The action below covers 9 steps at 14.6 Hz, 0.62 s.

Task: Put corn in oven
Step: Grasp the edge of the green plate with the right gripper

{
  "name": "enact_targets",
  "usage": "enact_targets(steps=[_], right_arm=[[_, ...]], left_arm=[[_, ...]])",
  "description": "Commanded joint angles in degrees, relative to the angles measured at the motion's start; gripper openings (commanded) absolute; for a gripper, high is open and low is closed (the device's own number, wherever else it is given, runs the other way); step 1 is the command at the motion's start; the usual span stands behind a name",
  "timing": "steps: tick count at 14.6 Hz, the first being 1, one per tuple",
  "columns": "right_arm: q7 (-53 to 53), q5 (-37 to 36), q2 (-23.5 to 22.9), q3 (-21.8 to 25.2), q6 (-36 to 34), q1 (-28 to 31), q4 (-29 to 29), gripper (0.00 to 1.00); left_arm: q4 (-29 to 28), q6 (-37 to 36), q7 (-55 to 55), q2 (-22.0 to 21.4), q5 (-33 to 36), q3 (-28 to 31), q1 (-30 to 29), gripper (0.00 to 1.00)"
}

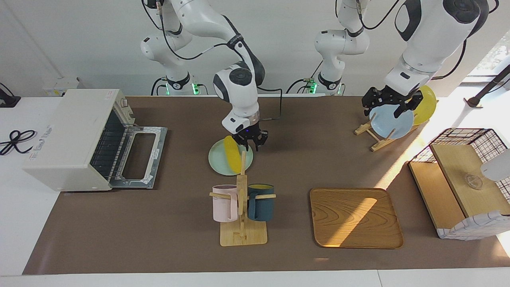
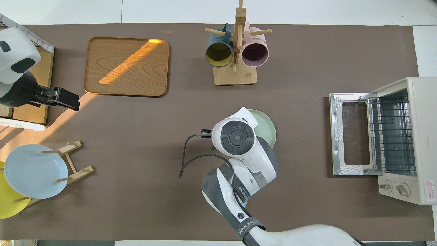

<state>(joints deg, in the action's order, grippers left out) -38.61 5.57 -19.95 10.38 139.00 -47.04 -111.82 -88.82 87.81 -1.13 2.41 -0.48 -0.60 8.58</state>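
Facing view: right gripper [image 1: 250, 140] is down over the green plate [image 1: 223, 165], right beside the corn [image 1: 232, 158]. Corn lies on the plate, tilted, one end near the gripper fingers. Fingers look parted, nothing clearly held; can't tell if they touch the corn. Oven [image 1: 75, 139] sits at the right arm's end of the table, door [image 1: 139, 155] dropped flat open, rack visible inside. Mug rack [image 1: 242, 215] with pink mug [image 1: 224, 203] and dark mug [image 1: 261, 201] stands farther from the robots than the plate. Wooden tray [image 1: 354, 217] lies beside the mug rack, toward the left arm's end. Left gripper [image 1: 389, 104] hangs over bare table near the tray, waiting; its finger state can't be told.

Overhead view: right arm's wrist [image 2: 237, 136] covers the corn and most of the green plate [image 2: 268, 124]; gripper hidden. Oven [image 2: 399, 136] open, door [image 2: 351, 133] flat toward the plate. Left gripper [image 2: 65, 99] is over bare table near the tray [image 2: 126, 66]. Blue plate [image 2: 34, 171] stands in its stand.
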Motion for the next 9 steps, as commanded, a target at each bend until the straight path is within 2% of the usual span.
enact_targets(steps=[1,7,8,9], right_arm=[[-0.41,-1.35,-1.14,0.51,0.39,0.55,0.82,0.39],[-0.33,-1.53,-0.7,0.51,0.3,0.37,-1.03,0.36],[-0.33,-1.53,-0.7,0.51,0.39,0.46,-1.2,0.3],[-0.24,-1.61,-0.53,0.51,0.22,0.46,-1.47,0.09]], left_arm=[[-1.27,0.25,-0.53,-1.09,0.3,-0.45,-0.84,1.0],[-1.1,-0.19,-0.36,-2.24,0.39,0.16,-0.84,1.0],[-1.1,-0.19,-0.36,-2.32,0.39,0.08,-0.84,1.0],[-1.1,-0.19,-0.36,-2.32,0.39,0.08,-0.75,1.0]])
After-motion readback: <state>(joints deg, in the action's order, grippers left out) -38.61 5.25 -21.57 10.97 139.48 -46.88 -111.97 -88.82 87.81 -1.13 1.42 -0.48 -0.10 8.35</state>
